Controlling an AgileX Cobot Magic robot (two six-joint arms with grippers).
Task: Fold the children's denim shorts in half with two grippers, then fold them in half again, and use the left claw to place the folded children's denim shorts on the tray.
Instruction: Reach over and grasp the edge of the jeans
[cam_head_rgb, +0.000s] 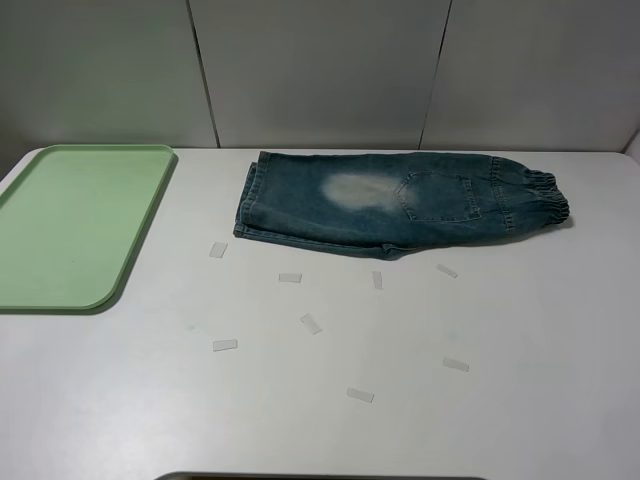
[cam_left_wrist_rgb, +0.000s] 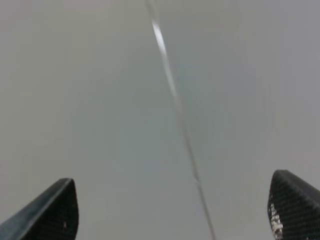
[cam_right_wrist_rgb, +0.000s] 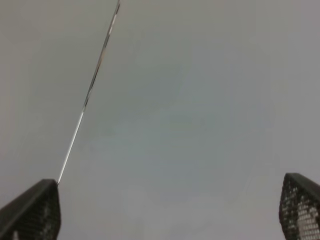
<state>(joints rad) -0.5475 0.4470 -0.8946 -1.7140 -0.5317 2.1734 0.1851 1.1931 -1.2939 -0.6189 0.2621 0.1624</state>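
Our left gripper (cam_left_wrist_rgb: 172, 210) and right gripper (cam_right_wrist_rgb: 167, 210) both stand wide and empty, facing the grey panelled wall (cam_head_rgb: 320, 70). We judge no fold is under way. Both must descend to the denim shorts (cam_head_rgb: 400, 203), which lie flat at the rear of the white table (cam_head_rgb: 320, 430), well apart from the green tray (cam_head_rgb: 75, 225).

Nothing legible appears in any view. The children's denim shorts (cam_head_rgb: 400, 205) show no readable label, and the small pale strips (cam_head_rgb: 311, 323) on the table (cam_head_rgb: 520, 340) bear no legible marks.
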